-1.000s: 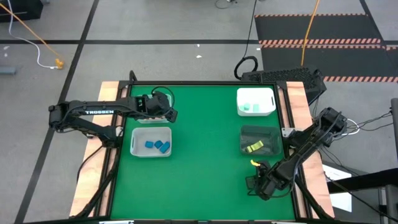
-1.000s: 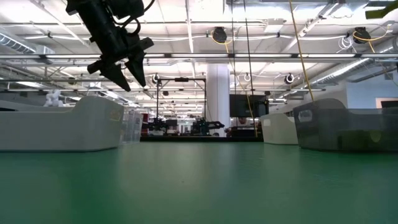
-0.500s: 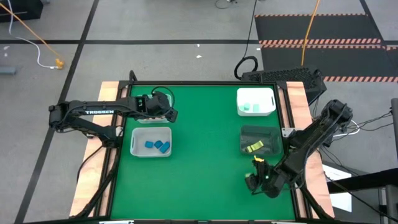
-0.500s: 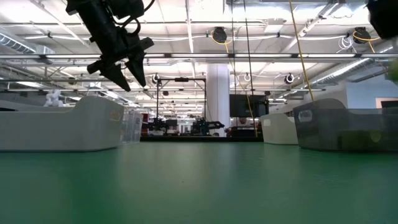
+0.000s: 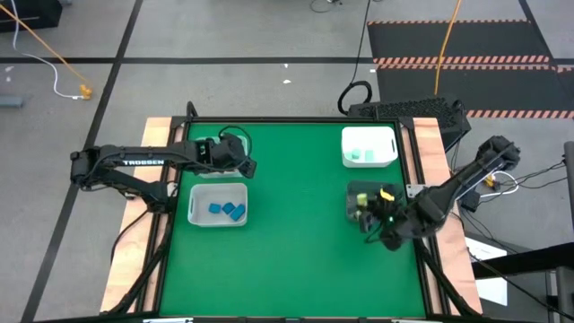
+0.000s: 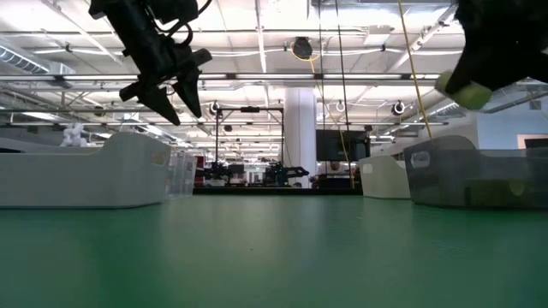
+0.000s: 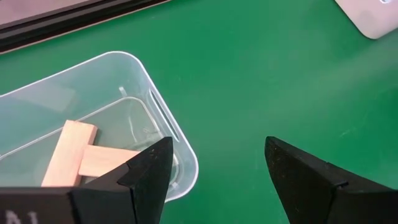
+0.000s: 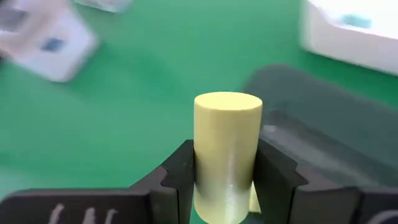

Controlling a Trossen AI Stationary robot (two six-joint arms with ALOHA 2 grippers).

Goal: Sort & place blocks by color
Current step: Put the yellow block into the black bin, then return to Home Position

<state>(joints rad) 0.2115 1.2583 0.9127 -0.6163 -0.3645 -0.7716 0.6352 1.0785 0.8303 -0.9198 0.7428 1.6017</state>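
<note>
Green felt covers the table [image 5: 296, 260], framed by bare wood strips along both sides. At far left the left arm reaches in over a clear bin [image 7: 106, 81], and its left end effector [image 5: 240, 164] hangs above that bin's near corner with both fingers [image 7: 152, 171] spread wide and nothing between them. Inside the clear bin lie tan wood blocks [image 7: 74, 158], two pieces touching in an L-like arrangement, partly hidden by a finger. Just beside this bin, nearer the table's front edge, sits a white bin [image 5: 195, 215] holding the blue blocks [image 5: 228, 211], three of them close together.

Toward the right, at the back of the table, another white bin [image 5: 387, 151] carries the mint green blocks [image 5: 361, 155]. In front of it stands a dark translucent bin [image 5: 355, 192], and the right arm comes in from the table's right edge to it. The right end effector [image 5: 380, 208] is over this dark bin, its fingers [image 8: 177, 171] closed on an upright yellow cylinder [image 8: 226, 152], which sticks up past the fingertips. In the low view the cylinder shows as a yellowish blur [image 6: 467, 85] held well above the bin's rim [image 6: 479, 150]. At least one other yellow piece lies in the dark bin, partly hidden by the end effector.
</note>
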